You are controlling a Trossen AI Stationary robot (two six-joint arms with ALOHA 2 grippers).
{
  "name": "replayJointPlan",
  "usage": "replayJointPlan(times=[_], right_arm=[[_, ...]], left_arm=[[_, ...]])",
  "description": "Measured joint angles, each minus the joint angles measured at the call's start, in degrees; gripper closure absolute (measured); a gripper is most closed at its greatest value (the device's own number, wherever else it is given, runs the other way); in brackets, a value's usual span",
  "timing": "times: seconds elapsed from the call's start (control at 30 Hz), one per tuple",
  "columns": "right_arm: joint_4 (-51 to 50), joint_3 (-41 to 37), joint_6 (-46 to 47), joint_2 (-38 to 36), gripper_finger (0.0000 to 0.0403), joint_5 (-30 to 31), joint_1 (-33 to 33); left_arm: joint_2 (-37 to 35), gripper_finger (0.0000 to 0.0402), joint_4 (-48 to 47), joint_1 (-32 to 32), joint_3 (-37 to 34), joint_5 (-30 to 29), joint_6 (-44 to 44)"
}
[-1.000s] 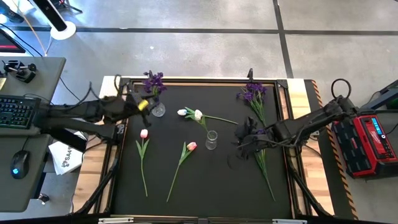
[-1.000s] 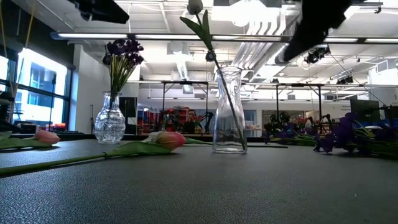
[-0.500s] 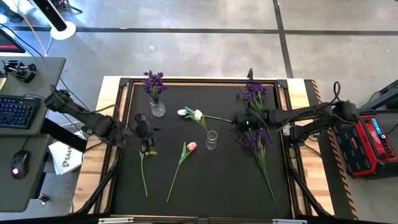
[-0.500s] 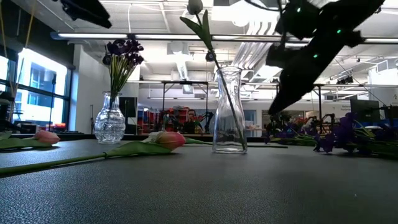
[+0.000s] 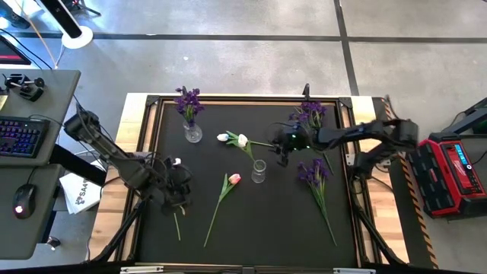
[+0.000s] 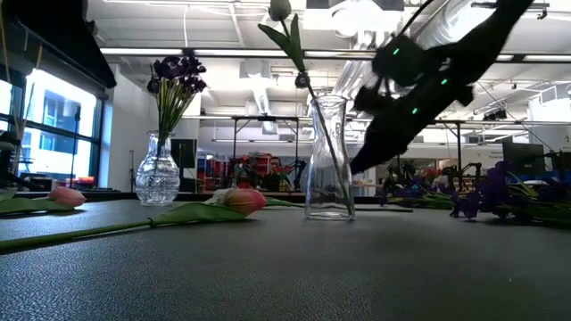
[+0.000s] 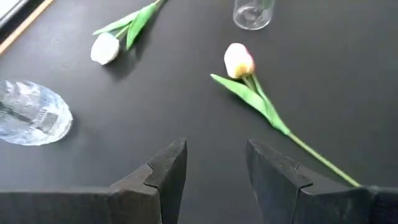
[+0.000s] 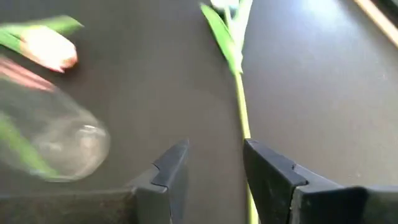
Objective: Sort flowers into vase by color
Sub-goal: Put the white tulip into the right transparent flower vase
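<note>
My right gripper (image 5: 283, 144) hangs open and empty over the green stem (image 8: 241, 102) of the white tulip (image 5: 242, 141), which lies flat on the black mat just beside the clear vase (image 5: 259, 171). I judge the flower light, its stem thin and bendy, so I would pinch it mid-stem, away from the soft head. The vase looks light and easy to tip, and it stands close. A pink tulip (image 5: 234, 179) lies near it; purple flowers (image 5: 313, 170) lie behind me. My left gripper (image 5: 176, 183), open too, hovers over another tulip's stem (image 5: 176, 222).
</note>
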Motion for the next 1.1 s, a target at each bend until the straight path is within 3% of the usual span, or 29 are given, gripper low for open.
replayJointPlan(times=[0.1, 0.23, 0.53, 0.67, 0.87, 1.1], right_arm=[[0.3, 3.4, -1.3, 5.7, 0.0269, -2.0, -2.3], [-0.1, 8.5, -3.4, 13.0, 0.0266, -6.6, -4.1], [-0.6, 14.2, -6.9, 20.4, 0.0232, -2.5, -4.9], [-1.2, 14.2, -5.5, 20.4, 0.0266, -1.2, -4.8], [-4.7, 14.4, -1.4, 20.1, 0.0385, 1.8, -4.9], [-17.0, 14.0, 9.5, 14.0, 0.0398, 12.5, -4.4]], left_arm=[[2.1, 0.0248, 0.0, 0.9, 0.0, -3.8, 0.0], [3.3, 0.0248, 0.0, 2.9, 0.0, -4.3, 0.1], [3.4, 0.0248, 0.1, 5.5, 0.0, -4.3, 3.3], [3.4, 0.0248, 0.1, 5.7, 0.0, -5.4, 3.5], [3.4, 0.0248, 0.1, 5.7, 0.0, -7.7, 3.3], [3.4, 0.0248, -0.8, 5.7, 0.0, -10.4, 3.0]])
